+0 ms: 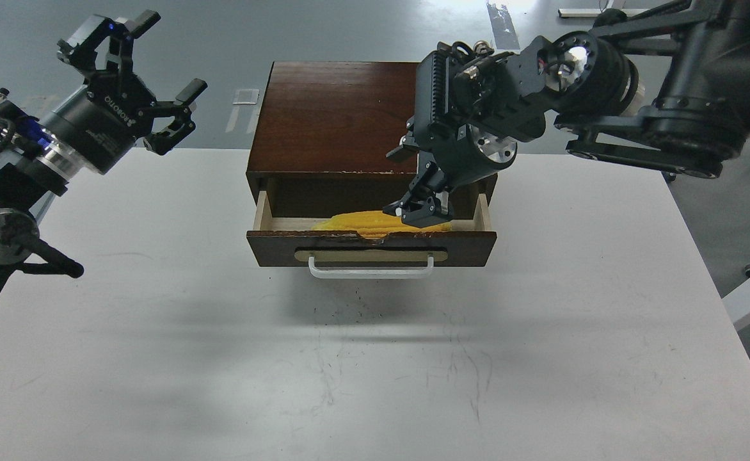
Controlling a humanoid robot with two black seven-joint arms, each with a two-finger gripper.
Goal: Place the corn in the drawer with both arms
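Table: bare white top in the lower frame. Drawer, centre frame, pulled open; chipped front edge. Corn lies lengthwise inside on the pale floor. Right gripper moves above the drawer at the corn's right end; open, not pinching. Left gripper, upper left, fingers spread, holding nothing. Judgement: corn light, stiff, rounded, may roll; best gripped across mid-length.

The right gripper moved open above the corn inside the open drawer, while the left gripper hung spread, well apart.
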